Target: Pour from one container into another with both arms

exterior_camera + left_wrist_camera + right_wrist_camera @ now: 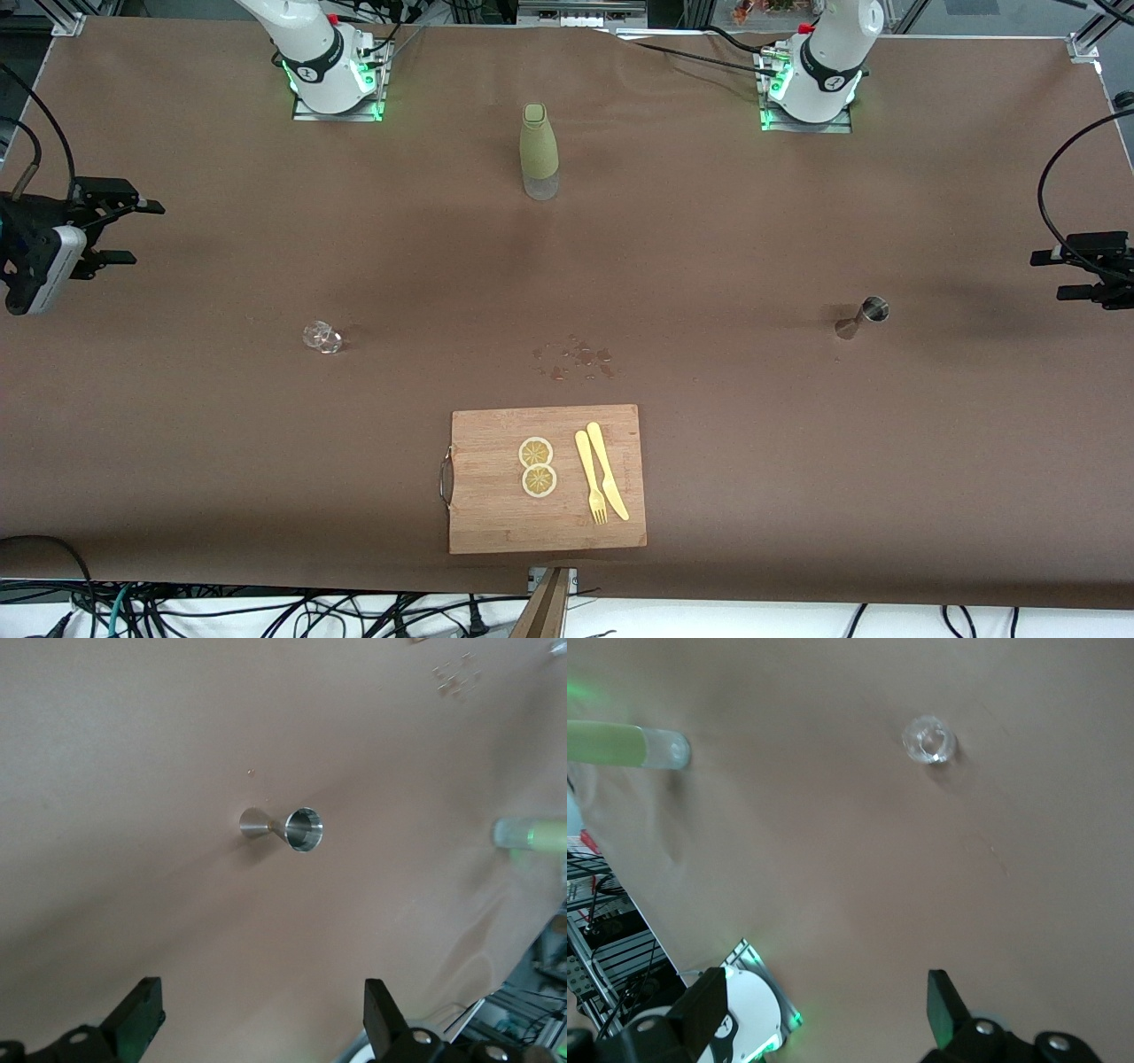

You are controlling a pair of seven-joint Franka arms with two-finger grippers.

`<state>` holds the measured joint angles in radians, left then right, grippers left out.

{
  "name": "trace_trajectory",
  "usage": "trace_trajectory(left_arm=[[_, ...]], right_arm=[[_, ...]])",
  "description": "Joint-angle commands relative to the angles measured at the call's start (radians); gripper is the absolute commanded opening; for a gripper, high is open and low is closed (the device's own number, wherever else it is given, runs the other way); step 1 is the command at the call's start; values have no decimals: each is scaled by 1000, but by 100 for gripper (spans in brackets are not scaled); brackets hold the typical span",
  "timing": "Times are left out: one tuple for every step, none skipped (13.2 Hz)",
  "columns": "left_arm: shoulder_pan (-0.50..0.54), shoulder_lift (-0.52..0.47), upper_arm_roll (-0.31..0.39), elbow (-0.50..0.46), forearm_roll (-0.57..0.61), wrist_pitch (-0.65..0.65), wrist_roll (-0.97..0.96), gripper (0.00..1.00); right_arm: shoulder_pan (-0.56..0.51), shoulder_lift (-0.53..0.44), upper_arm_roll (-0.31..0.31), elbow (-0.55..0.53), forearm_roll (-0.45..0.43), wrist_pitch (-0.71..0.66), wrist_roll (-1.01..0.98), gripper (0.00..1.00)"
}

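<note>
**Both arms out wide, cups standing on their own**

We've got the left gripper (1076,276) hanging out at its end of the table, fingers apart, with the steel jigger (864,316) upright in line with its fingers. Same deal for us with the right gripper (120,232): fingers spread, holding nothing, the little glass (322,337) ahead of it. We can't tell if either holds liquid. The green bottle (539,151) stands between the two bases. Some drops (576,359) sit mid-table, probably spill.

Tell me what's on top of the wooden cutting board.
On the cutting board lie two lemon slices and, beside them, a yellow fork and knife. Whatever is beneath them stays covered.
</note>
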<state>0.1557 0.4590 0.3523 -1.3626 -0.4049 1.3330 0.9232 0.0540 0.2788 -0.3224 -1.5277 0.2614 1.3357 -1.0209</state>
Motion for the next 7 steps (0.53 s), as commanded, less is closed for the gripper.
trace_trajectory(left_arm=[[-47, -115, -64, -17, 147, 86, -86, 100], [-54, -140, -70, -15, 162, 124, -86, 100], [-57, -155, -70, -16, 161, 170, -90, 100], [-58, -158, -70, -15, 156, 222, -81, 100], [-68, -187, -73, -15, 165, 265, -86, 100], [-94, -206, -91, -15, 200, 270, -111, 100], [-102, -226, -133, -15, 252, 269, -229, 100]], right_arm=[[17, -30, 2, 0, -74, -23, 82, 100], [33, -41, 2, 0, -103, -26, 131, 100], [43, -62, 3, -2, -128, -38, 183, 100], [43, -72, 3, -3, -142, -49, 233, 100], [49, -78, 3, -3, -146, -61, 267, 100], [59, -79, 3, -3, -151, -65, 316, 100], [64, -84, 5, -3, -151, -72, 381, 100]])
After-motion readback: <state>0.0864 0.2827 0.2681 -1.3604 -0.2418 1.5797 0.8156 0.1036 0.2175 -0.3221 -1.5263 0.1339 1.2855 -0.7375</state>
